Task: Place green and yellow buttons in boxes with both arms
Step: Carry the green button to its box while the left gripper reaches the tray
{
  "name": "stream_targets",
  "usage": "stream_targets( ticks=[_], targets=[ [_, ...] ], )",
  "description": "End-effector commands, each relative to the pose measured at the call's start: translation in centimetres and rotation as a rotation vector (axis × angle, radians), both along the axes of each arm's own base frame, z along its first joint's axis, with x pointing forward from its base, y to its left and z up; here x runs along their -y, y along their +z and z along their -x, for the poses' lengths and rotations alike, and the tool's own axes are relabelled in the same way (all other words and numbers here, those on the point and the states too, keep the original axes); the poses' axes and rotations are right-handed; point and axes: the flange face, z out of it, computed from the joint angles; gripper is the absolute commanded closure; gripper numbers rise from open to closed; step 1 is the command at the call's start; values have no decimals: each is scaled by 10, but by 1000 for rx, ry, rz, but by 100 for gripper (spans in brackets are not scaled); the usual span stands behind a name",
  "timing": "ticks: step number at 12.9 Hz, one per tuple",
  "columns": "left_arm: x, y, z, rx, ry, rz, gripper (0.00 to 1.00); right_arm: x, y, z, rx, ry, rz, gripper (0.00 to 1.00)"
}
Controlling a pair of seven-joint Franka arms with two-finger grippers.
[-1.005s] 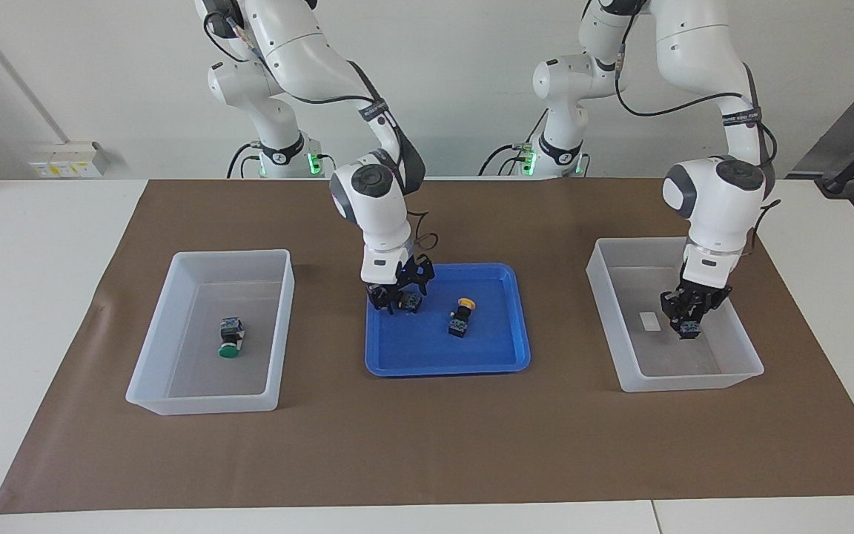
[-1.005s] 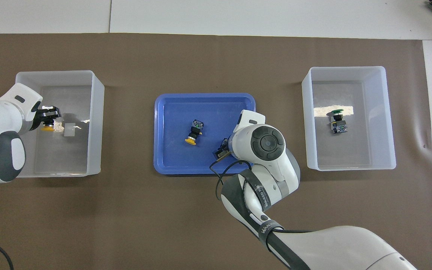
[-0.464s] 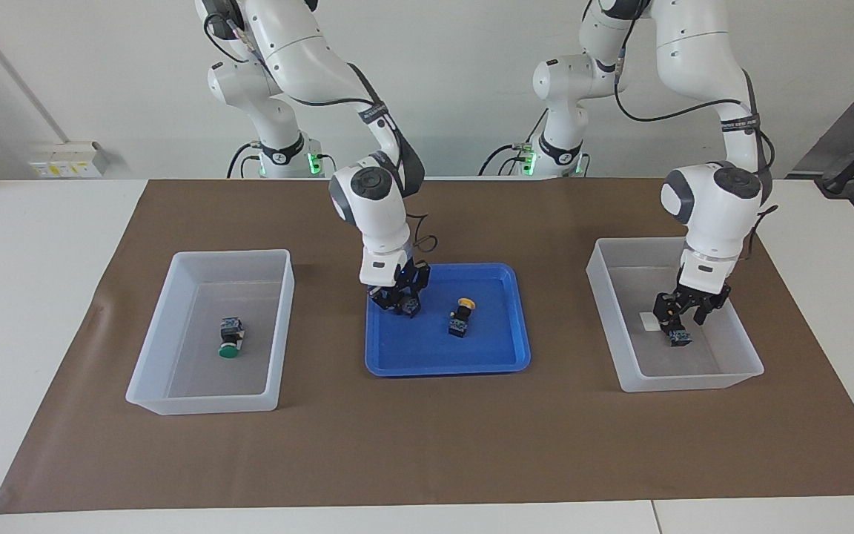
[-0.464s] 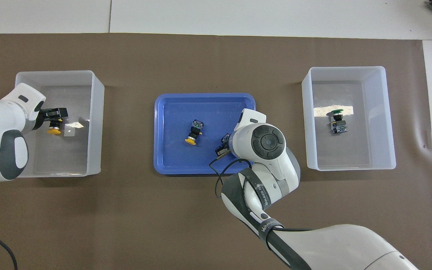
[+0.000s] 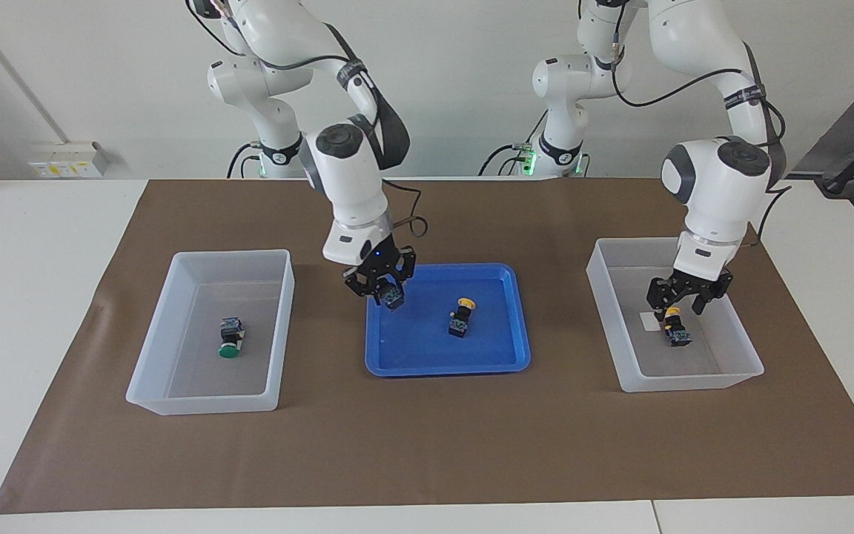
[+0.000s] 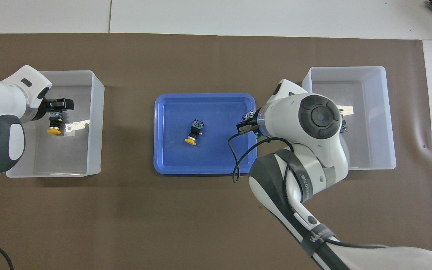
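Observation:
My right gripper (image 5: 386, 291) is shut on a black-bodied button (image 5: 393, 297) and holds it up over the blue tray's (image 5: 434, 357) edge toward the right arm's end. Its cap is hidden. It shows in the overhead view (image 6: 248, 116) under the right gripper (image 6: 246, 122). A yellow button (image 5: 461, 315) (image 6: 193, 134) lies in the tray. My left gripper (image 5: 681, 304) (image 6: 56, 111) is open just above a yellow button (image 5: 674, 327) (image 6: 54, 126) that lies in the box (image 5: 694, 380) at the left arm's end. A green button (image 5: 230, 339) lies in the other box (image 5: 230, 254).
Brown paper (image 5: 427, 445) covers the table's middle. The blue tray (image 6: 178, 159) sits between the two boxes (image 6: 96, 123) (image 6: 388, 123). In the overhead view the right arm covers most of the green button's place in its box.
The right gripper closed on a button in the tray, lifted it and moved toward the right arm's end. The left gripper let go of the yellow button in its box and rose.

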Motion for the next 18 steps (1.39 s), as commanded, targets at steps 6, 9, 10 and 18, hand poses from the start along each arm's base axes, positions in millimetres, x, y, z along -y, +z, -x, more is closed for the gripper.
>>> stream_targets(
  ticks=[6,9,10,18],
  targets=[
    [167,3,32,-5,-145,17,18,246,-38,-25,-67,-137,66,100],
    [239,-12,52,15,-147,57,19,280,-76,-15,-73,-152,73,100],
    [261,-24,57,16,-156,67,19,287,-84,-14,-85,-156,72,100],
    [353,-98,70,39,-160,138,20,295,-105,-16,-75,-164,71,0]
  ],
)
